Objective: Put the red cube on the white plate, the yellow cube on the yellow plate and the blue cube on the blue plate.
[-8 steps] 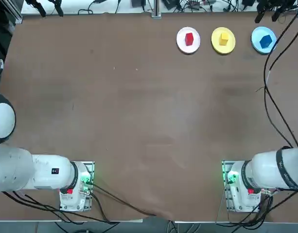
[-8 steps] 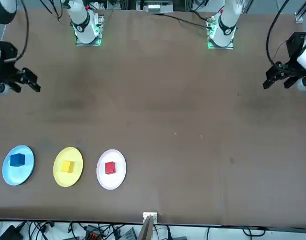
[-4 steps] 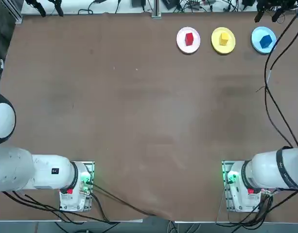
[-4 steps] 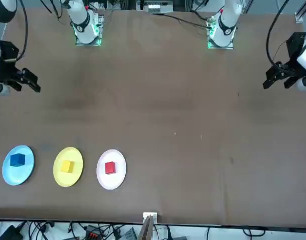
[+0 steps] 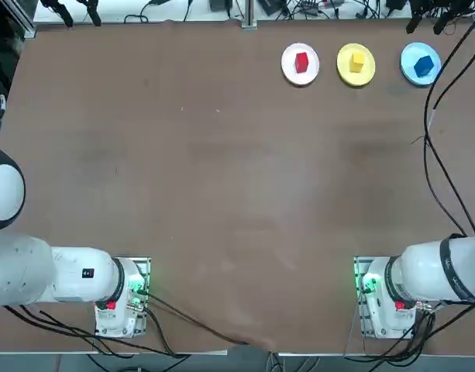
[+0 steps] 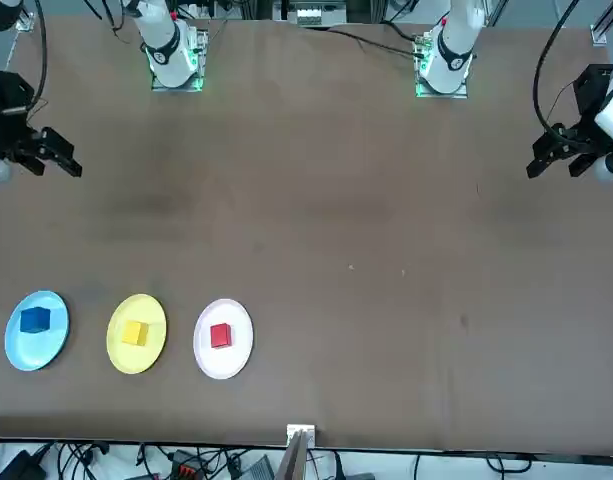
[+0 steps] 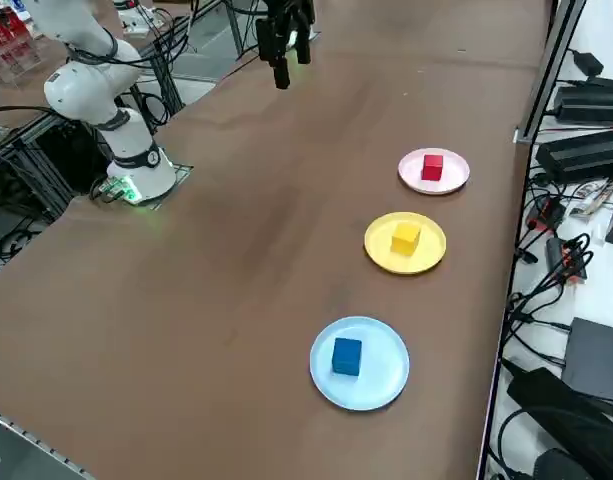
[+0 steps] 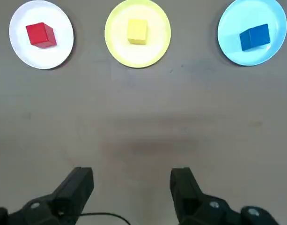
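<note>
The red cube [image 5: 301,62] rests on the white plate [image 5: 287,71]. Beside it, the yellow cube [image 5: 356,61] lies on the yellow plate [image 5: 342,71], and the blue cube [image 5: 423,65] on the light blue plate [image 5: 407,71]. All three plates stand in a row at the table's far right. My right gripper [image 8: 130,180] hangs high over the table, well short of the plates, open and holding nothing. It shows at the left edge of the front view as the right gripper [image 6: 58,155] and near the top of the right side view as the right gripper [image 7: 289,62].
The brown table [image 5: 222,194] stretches wide between the arm bases and the plates. A black cable [image 5: 435,147] from the right arm hangs over the table's right side. Cables and power bricks [image 7: 586,150] lie beyond the far edge.
My right gripper has drifted slightly further from the plates and stays open. The cubes and plates have not moved.
</note>
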`<move>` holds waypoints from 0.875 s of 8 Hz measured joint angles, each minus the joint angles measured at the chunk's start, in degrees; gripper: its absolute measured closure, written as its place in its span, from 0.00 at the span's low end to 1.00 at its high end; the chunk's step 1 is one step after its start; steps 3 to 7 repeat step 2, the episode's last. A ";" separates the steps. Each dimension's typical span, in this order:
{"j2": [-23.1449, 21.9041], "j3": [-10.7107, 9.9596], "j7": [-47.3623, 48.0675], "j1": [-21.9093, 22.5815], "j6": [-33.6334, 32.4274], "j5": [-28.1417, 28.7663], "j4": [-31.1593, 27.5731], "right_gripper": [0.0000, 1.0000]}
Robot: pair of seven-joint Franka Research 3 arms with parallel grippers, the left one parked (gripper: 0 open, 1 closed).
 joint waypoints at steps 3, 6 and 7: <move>0.00 0.00 0.07 0.00 0.00 0.00 0.15 0.00; 0.00 0.00 0.07 0.00 0.00 0.00 0.15 0.00; 0.00 0.00 0.07 0.00 0.00 0.00 0.15 0.00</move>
